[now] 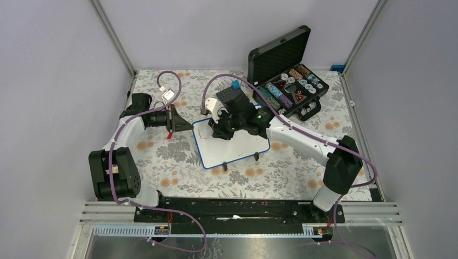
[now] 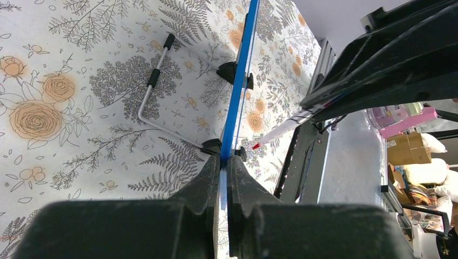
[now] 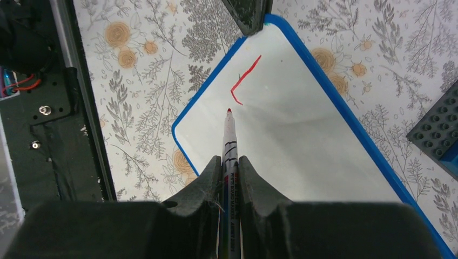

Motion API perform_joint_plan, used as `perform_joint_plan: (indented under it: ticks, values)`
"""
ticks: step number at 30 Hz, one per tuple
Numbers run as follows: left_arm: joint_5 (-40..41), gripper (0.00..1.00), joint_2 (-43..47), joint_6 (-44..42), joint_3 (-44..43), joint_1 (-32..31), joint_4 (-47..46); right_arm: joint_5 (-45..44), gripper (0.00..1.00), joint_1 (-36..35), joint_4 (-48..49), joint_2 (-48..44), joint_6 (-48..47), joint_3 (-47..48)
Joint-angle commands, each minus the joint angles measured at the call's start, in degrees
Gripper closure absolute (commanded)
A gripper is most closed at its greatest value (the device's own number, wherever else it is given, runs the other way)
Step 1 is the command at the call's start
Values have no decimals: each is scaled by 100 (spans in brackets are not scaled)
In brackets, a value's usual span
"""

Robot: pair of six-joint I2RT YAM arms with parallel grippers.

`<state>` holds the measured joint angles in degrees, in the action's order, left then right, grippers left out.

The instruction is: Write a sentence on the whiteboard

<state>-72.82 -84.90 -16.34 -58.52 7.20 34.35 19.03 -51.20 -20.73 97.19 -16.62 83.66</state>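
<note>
While the left arm's fingers [image 2: 215, 175] are pinching shut on the thin blue frame of the whiteboard [image 2: 241, 75], the right arm's fingers [image 3: 215, 172] are squeezing a red whiteboard marker [image 3: 229, 137] by its barrel. The marker is pointing forward and down at the white face.

The whiteboard is sitting in the middle of the floral surface [image 1: 178, 172], turned a little askew, and the left fingers are gripping it near its far left corner. From the left wrist it is showing edge-on, with its bent wire stand [image 2: 146, 102] and black feet lying against the flowered cloth beneath.

And the writing? Only a single red stroke [image 3: 244, 81] is showing so far, bent like an L, close to that gripped corner. The marker's red tip is sitting just beside the bend of the stroke, on its near side. Whether the tip is pressing on the board or hanging just above it, the views are not telling.

Just beyond the board, a grey studded baseplate [image 3: 440, 127] is lying on the surface. At the far right, an open black case [image 1: 278, 56] is standing with its foam-lined lid up and its tray showing rows of small parts.
</note>
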Motion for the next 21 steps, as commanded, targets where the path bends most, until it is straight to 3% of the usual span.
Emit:
perform_joint_plan:
  ticks: [1,21]
  values:
    - [-136,100,218,-89,-142,-32,-81,256,100,79,47,-472,105,-5]
    - [-163,100,220,-106,-133,-30,-78,-482,100,206,119,-147,203,124]
